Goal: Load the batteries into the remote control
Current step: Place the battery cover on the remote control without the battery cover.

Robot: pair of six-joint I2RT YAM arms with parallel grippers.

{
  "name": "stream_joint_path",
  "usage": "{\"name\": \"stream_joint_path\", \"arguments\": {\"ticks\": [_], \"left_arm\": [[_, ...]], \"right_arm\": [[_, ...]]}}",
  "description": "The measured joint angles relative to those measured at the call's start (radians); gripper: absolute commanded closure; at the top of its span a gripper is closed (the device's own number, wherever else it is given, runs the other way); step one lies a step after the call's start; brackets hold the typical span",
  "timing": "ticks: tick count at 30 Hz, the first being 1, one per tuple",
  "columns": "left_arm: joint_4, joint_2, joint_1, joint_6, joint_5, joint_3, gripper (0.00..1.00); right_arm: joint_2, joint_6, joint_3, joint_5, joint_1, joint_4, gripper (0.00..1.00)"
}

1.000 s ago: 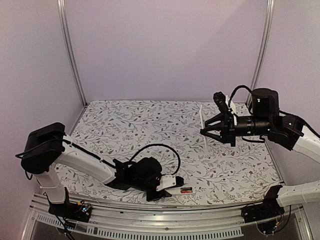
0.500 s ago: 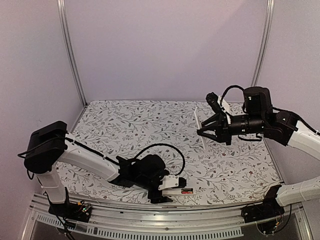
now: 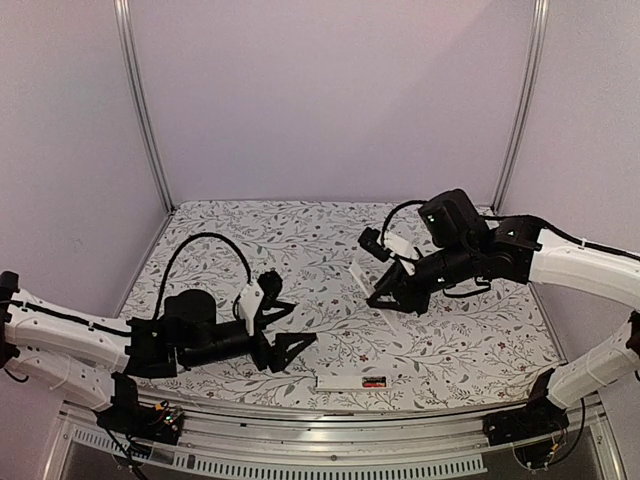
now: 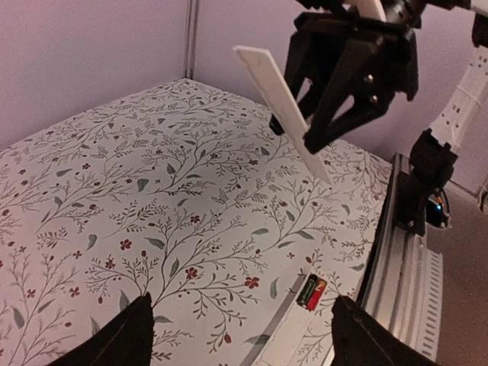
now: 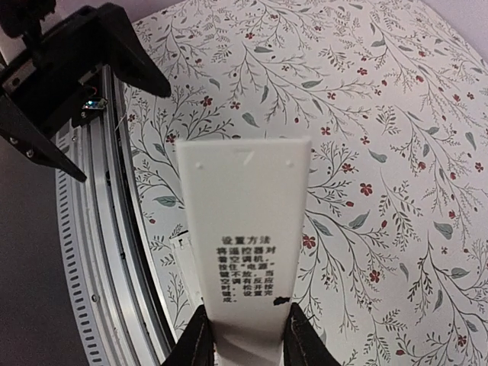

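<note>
leftmost, the left gripper [image 3: 292, 325] hangs over the table [image 3: 230, 240] with jaws spread, grasping nothing. right of it the remote [image 3: 340, 382] lies flat by the near edge, apart from both grippers, the batteries [image 3: 374, 381], one black and one red, side by side in its open end. farther right, raised off the table, the right gripper [image 3: 392, 292] pinches the cover [image 3: 368, 283] near its middle. loading looks done; closing is in hand. next, the cover must come down, line up over the batteries and seat.
</note>
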Motion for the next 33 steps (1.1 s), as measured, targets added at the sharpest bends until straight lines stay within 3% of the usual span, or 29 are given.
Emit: {"name": "stream_joint_path", "arguments": {"ticks": [5, 9, 16, 24, 33], "left_arm": [[0.001, -0.149, 0.004, -0.343, -0.171, -0.099, 0.25], [-0.052, -0.193, -0.003, -0.52, -0.244, -0.144, 0.25], [-0.157, -0.159, -0.007, -0.653, -0.326, -0.142, 0.22], [-0.051, -0.09, -0.027, -0.557, -0.33, -0.192, 0.28], [0.175, -0.015, -0.22, -0.171, -0.349, -0.342, 0.31]], "right_arm": [[0.121, -0.022, 0.037, 0.04, 0.053, -0.09, 0.99], [0.222, -0.064, 0.097, 0.087, 0.13, -0.158, 0.97], [0.41, -0.126, 0.186, 0.183, 0.221, -0.246, 0.95], [0.515, -0.172, 0.241, 0.24, 0.281, -0.341, 0.94], [0.592, -0.178, 0.315, 0.26, 0.313, -0.409, 0.92]]}}
